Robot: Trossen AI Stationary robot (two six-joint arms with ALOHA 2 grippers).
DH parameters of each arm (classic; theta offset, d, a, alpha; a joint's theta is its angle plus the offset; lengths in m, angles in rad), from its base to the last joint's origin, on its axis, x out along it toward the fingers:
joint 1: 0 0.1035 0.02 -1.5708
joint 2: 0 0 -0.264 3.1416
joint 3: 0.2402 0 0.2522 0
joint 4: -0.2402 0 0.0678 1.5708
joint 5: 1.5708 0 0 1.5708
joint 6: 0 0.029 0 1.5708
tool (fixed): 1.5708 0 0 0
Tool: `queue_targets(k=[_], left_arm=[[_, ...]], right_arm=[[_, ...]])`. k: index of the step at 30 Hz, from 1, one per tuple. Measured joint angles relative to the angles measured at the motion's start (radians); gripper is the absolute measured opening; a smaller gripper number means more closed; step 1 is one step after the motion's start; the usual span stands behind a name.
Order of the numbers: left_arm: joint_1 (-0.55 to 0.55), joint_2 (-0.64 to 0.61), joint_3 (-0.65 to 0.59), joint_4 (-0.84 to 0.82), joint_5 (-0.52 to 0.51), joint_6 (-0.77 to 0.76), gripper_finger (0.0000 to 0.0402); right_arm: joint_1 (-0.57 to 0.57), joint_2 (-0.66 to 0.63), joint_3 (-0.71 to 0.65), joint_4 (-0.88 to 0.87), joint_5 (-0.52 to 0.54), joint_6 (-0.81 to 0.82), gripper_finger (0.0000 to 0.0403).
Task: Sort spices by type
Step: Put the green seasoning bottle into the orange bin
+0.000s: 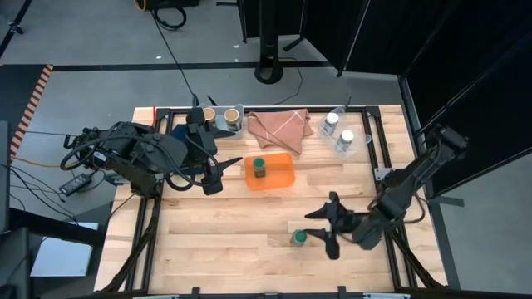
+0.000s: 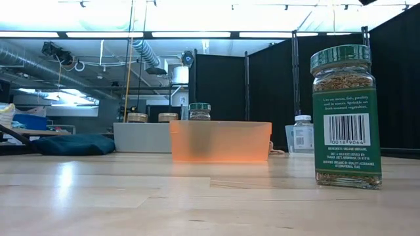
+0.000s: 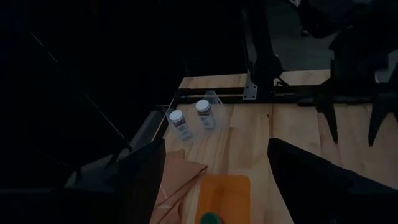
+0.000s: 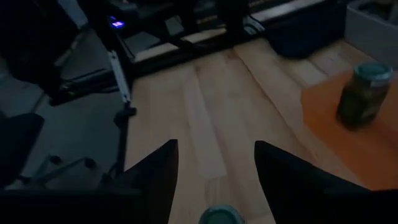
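Green-capped glass spice jar [image 1: 298,238] stands upright near the front of our pale wooden desk [image 1: 249,224], well below the right gripper [image 1: 322,228], whose jaws stand apart without touching it. A second green-capped jar [image 1: 259,167] sits in the translucent orange plastic tray [image 1: 281,178]. Two tan-capped jars [image 1: 221,115] stand at the back left, and two white-capped jars [image 1: 338,129] at the back right. The left gripper [image 1: 223,170] hovers beside the tray, jaws moderately apart and empty.

We judge an off-centre closure could tip the tall, narrow jar or push it away.

The label shows a barcode; its small white print is mostly illegible, though "Organic Oregano" seems discernible.
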Motion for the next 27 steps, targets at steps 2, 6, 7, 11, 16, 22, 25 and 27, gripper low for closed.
queue_targets(k=[2, 6, 7, 11, 16, 22, 25, 27], left_arm=[[0.0, 0.0, 0.0, -0.001, 0.0, 0.0, 0.029], [0.0, 0.0, 0.0, -0.008, 0.0, 0.0, 0.029], [0.0, 0.0, 0.0, -0.009, 0.0, 0.0, 0.029], [0.0, 0.0, 0.0, -0.01, 0.0, 0.0, 0.029], [0.0, 0.0, 0.0, -0.012, 0.0, 0.0, 0.0289], [0.0, 0.0, 0.0, -0.013, 0.0, 0.0, 0.0289], [0.0, 0.0, 0.0, -0.013, 0.0, 0.0, 0.0289], [0.0, 0.0, 0.0, -0.014, 0.0, 0.0, 0.0289]], right_arm=[[0.0, 0.034, 0.0, 0.002, 0.003, 0.027, 0.0212], [0.0, 0.086, 0.0, 0.023, -0.009, 0.048, 0.0207], [0.0, 0.098, 0.0, 0.03, -0.017, 0.052, 0.0206], [0.001, 0.143, 0.0, 0.035, -0.024, 0.091, 0.0206], [0.001, 0.189, -0.001, 0.024, -0.027, 0.123, 0.0206], [-0.001, 0.234, -0.001, 0.0, -0.031, 0.127, 0.0206], [-0.008, 0.233, -0.001, -0.039, -0.039, 0.157, 0.0212], [-0.01, 0.231, -0.001, -0.059, -0.048, 0.163, 0.022]])
